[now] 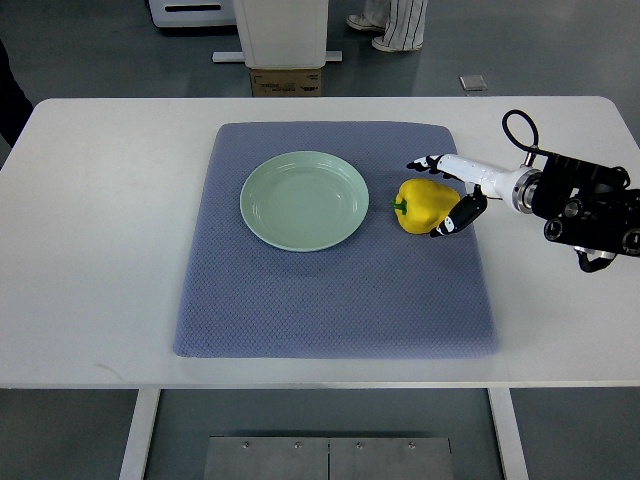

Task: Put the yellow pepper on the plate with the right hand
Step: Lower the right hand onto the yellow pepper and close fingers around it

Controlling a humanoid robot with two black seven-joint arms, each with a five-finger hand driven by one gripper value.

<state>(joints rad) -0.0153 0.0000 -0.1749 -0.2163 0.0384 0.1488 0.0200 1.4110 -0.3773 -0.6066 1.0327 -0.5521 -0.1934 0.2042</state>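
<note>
A yellow pepper (423,205) with a green stem lies on the blue-grey mat (335,290), just right of the pale green plate (304,200). The plate holds nothing. My right hand (443,196) comes in from the right edge and cups the pepper's right side. Its fingers (428,163) reach past the far side of the pepper and its thumb (455,222) curls at the near side. The fingers are spread around the pepper, and I cannot tell if they press on it. The pepper rests on the mat. The left arm does not show.
The mat covers the middle of a white table (100,250). Beyond the table's far edge stand a white post with a cardboard box (285,82) at its foot, and a person's feet (385,35).
</note>
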